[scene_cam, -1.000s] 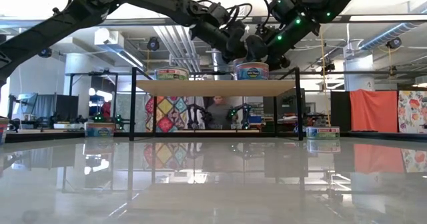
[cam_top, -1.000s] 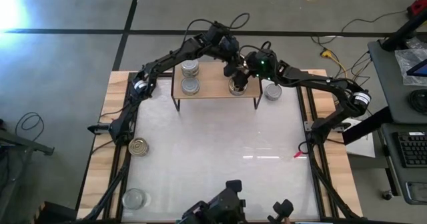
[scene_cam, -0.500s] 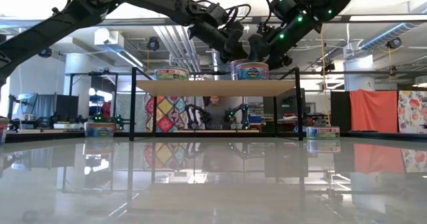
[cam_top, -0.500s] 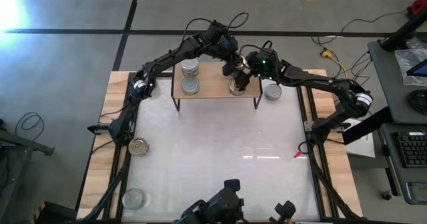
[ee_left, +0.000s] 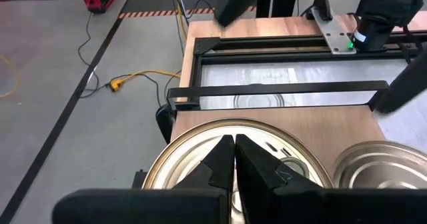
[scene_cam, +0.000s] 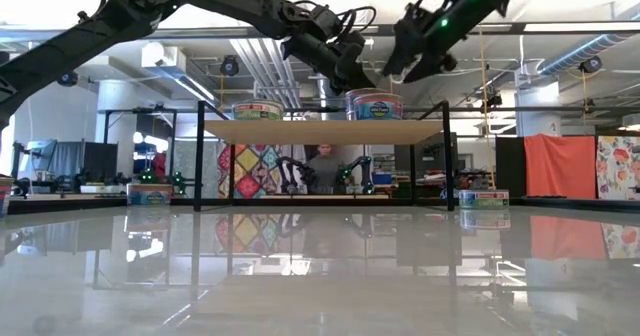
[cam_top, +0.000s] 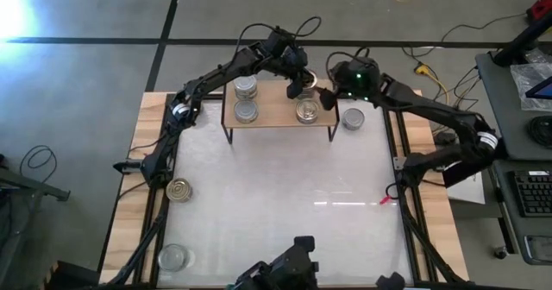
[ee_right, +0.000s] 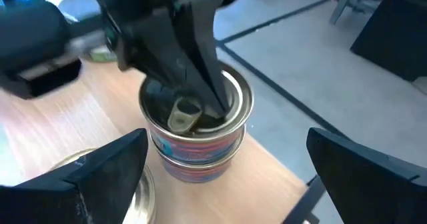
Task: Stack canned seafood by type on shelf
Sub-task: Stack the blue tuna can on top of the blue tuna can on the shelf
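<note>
White table carries the wooden shelf at its far edge. Left gripper is over the shelf's right half, its pincer pressed fully together, holding nothing. In the right wrist view its fingers rest their tips on the lid of a two-high stack of gold-rimmed tins. Right gripper hangs just beside that stack, on the shelf's right side, pincer spread wide and empty. On the shelf's left half stands a silver-topped stack at the back, with a single silver-topped tin in front of it. Off the shelf: one silver-topped tin on the table just beside the shelf's right end, one gold-topped tin near the left edge, and a pale round item at the near left corner, type not determinable. Assessment: sorting is well under way, gold right and silver left; two or three tins are not yet shelved
</note>
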You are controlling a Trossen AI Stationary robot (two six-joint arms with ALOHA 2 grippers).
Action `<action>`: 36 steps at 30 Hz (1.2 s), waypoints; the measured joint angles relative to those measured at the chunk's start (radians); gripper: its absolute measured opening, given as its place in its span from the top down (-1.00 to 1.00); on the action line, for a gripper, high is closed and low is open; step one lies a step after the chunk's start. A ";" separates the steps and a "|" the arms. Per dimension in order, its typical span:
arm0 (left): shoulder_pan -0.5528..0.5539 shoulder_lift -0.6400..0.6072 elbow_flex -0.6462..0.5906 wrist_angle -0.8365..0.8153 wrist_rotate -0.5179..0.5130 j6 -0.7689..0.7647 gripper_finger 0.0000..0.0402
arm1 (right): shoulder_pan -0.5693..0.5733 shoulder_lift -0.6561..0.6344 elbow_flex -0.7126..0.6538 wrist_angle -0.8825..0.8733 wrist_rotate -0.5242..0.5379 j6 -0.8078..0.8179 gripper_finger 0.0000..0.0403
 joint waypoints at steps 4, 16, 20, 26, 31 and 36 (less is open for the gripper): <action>-0.001 0.002 0.015 0.007 0.002 -0.003 0.99 | 0.004 -0.043 -0.001 -0.013 -0.001 -0.001 -0.99; -0.037 -0.120 0.033 0.006 0.100 -0.022 0.99 | 0.105 -0.121 -0.026 -0.086 -0.001 -0.035 -0.99; -0.092 -0.192 0.028 -0.105 0.137 0.029 0.99 | 0.199 -0.150 -0.051 -0.072 0.051 -0.035 -0.99; -0.213 -0.256 0.024 -0.361 0.185 0.116 0.99 | 0.358 -0.173 -0.149 -0.008 0.181 -0.032 -0.99; -0.331 -0.288 0.024 -0.538 0.186 0.133 0.99 | 0.454 -0.186 -0.227 -0.003 0.254 -0.001 -0.99; -0.480 -0.294 0.022 -0.684 0.181 0.094 1.00 | 0.544 -0.198 -0.298 -0.002 0.258 0.049 -0.99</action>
